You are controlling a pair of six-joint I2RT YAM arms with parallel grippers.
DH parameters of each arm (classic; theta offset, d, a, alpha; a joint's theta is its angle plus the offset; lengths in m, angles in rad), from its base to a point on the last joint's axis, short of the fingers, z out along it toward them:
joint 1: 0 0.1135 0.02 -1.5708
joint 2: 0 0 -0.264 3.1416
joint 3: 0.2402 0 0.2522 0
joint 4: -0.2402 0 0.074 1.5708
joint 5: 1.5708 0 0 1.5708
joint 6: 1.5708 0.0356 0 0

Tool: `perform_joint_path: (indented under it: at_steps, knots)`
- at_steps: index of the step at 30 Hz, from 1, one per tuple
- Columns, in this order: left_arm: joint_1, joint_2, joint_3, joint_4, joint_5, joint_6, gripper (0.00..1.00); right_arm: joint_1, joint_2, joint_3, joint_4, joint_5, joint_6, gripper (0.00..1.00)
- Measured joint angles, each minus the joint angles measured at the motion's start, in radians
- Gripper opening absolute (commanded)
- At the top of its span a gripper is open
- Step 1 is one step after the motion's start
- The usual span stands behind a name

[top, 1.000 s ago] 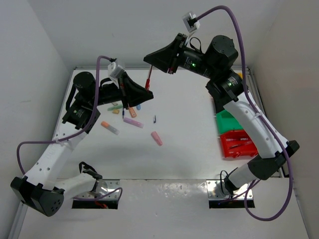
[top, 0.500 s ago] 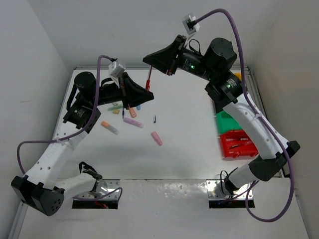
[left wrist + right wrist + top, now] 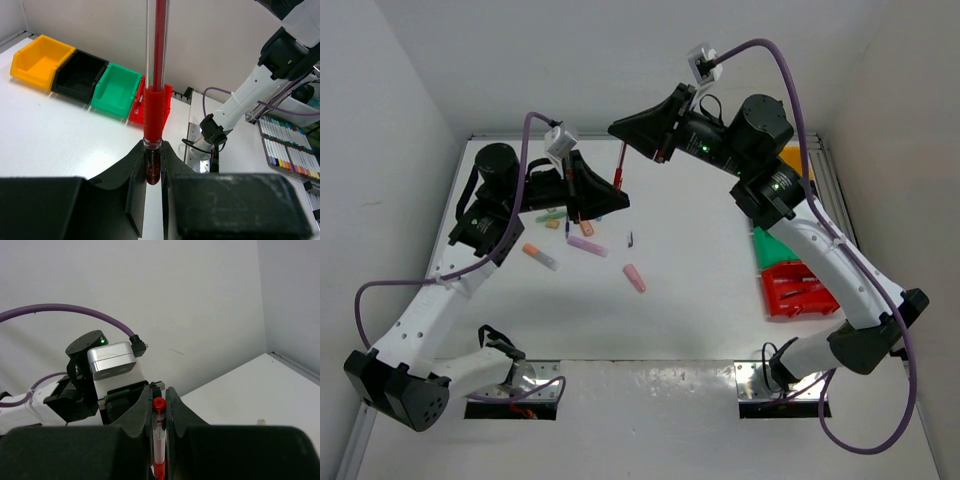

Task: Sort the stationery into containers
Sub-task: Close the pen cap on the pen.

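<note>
A white table [image 3: 700, 270] sits between white walls [image 3: 400, 120]; beyond its edge lie trays of coloured markers [image 3: 282, 145].

The pen [image 3: 155, 75] is shown with a clear barrel, a red core and a red cap; the left gripper [image 3: 153, 150] and the right gripper [image 3: 158, 400] are finished in black; a yellow bin [image 3: 37, 62], a black bin [image 3: 80, 75], a green bin [image 3: 116, 87] and a red bin [image 3: 137, 107] are seen; arm links [image 3: 420, 320] are white, cables [image 3: 780, 45] purple; a pink marker [image 3: 634, 277], a lilac marker [image 3: 586, 246] and an orange marker [image 3: 533, 250] are seen on the white table [image 3: 700, 280].
</note>
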Motion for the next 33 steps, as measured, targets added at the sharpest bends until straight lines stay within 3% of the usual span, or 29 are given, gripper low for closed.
perform_joint_path:
  at_steps: [33]
  knots:
    - [0.001,0.028,0.032,-0.053,0.016,-0.008,0.0,0.001,-0.015,-0.079,0.088,0.028,0.029,0.0]
